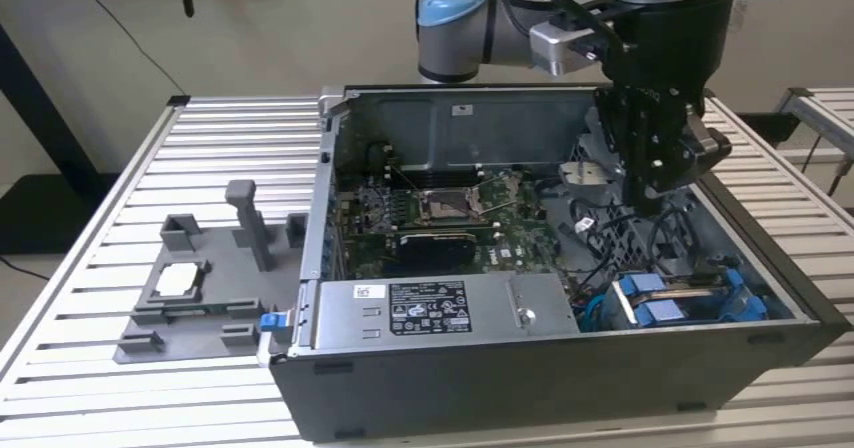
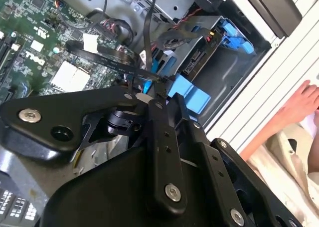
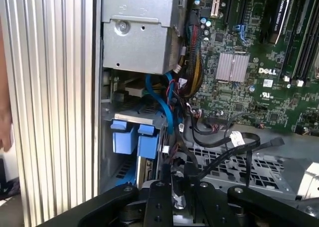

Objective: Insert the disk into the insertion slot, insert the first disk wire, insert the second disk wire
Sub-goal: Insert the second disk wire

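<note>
Here the black tool point(image 2: 158, 90) pinches a thin black wire point(image 2: 107, 62) beside blue plastic carrier tabs point(image 2: 192, 95).

Beige wall point(image 1: 267, 28) behind; slatted aluminium table point(image 1: 120, 218); dark floor point(image 1: 34, 218).

We see the computer case point(image 1: 561, 388) as matt dark-grey painted metal, standing on a table point(image 1: 134, 168) of ribbed, bare aluminium slats with a dull sheen. The insertion slot point(image 2: 219, 72) looks like plain grey sheet metal with bright blue, smooth plastic parts point(image 1: 654, 303), and the motherboard point(image 3: 259, 62) is green laminate. The gripper point(image 2: 154, 95) shows matt black metal links with shiny screw heads, and the wires point(image 3: 219, 142) wear glossy black sheathing.
</note>
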